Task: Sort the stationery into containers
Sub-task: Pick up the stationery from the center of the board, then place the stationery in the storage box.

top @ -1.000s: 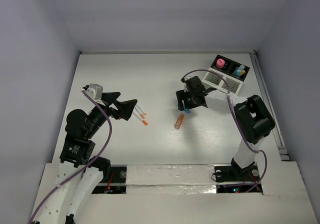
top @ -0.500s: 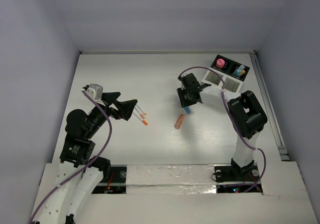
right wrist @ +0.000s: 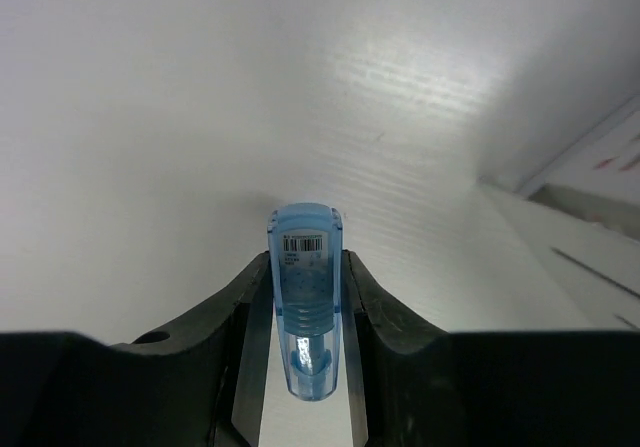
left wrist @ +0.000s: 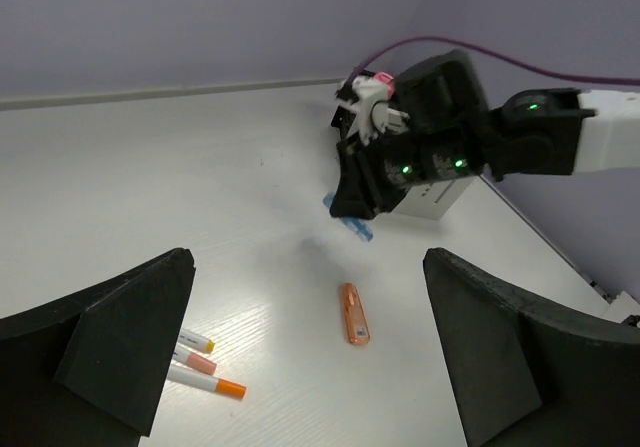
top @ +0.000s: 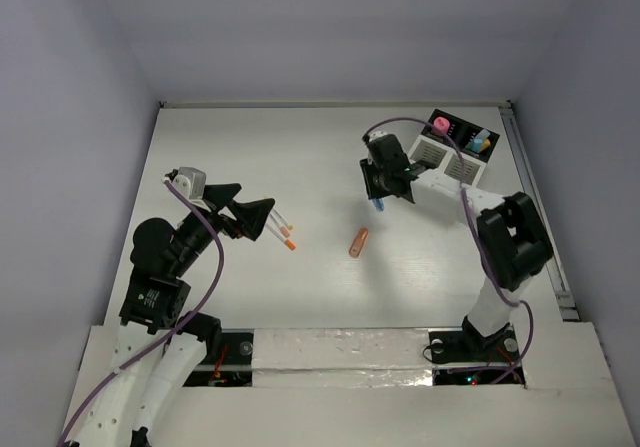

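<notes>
Two grippers show in the top view. The right gripper [top: 384, 182], right of centre, is clamped on one pale blue capsule [right wrist: 305, 312], near the left side of the white slatted organizer [top: 452, 165]. The left gripper [top: 256, 197], at the left, has its fingers spread wide with nothing between them. Three white sticks [left wrist: 200, 364] lie side by side just right of it. One orange capsule [top: 358, 242] lies alone at centre on the table [top: 250, 147]. One pink cylinder [top: 440, 125] stands in the black section [top: 457, 133], with one blue piece [top: 484, 135] and one yellow piece [top: 480, 147] to its right.
</notes>
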Motion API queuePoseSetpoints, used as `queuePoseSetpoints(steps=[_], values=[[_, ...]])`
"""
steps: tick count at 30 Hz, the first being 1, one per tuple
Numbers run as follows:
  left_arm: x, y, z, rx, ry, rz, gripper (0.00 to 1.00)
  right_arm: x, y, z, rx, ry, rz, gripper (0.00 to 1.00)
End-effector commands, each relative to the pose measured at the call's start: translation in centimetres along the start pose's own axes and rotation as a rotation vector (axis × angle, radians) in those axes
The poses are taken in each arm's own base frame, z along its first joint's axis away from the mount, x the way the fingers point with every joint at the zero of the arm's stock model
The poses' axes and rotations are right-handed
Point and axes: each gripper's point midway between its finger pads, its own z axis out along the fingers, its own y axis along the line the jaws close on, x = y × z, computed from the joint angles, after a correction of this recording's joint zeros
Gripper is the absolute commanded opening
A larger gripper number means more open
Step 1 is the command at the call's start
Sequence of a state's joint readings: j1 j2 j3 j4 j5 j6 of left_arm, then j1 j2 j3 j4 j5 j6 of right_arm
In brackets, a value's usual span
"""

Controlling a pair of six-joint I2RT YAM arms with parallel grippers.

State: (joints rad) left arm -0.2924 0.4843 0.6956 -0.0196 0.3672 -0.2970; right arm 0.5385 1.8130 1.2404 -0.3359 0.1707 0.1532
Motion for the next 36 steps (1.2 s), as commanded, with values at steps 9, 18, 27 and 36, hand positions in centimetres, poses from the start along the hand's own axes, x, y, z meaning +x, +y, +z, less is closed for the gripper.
queuePoseSetpoints(steps=[9,18,27,36], values=[[-1.1,-0.6,0.0,0.028,-0.044,0.017,0.99,-15.1,-8.0,-11.5,0.212,-0.513,0.164,0.15],[-1.1,-0.5,0.1,0.029,-0.042,0.015,0.99,-15.5,-16.3,-9.8,0.342,-0.51,0.247,0.18],[-0.8,-0.4,0.5,0.029,-0.029,0.013,0.99,-12.9,-17.1,-7.8,0.396,-0.473,0.254,0.26],[-0.9,-0.3,0.4,0.021,-0.032,0.014,0.99,-11.5,-17.3,-8.0,0.41,-0.46,0.276,0.51]])
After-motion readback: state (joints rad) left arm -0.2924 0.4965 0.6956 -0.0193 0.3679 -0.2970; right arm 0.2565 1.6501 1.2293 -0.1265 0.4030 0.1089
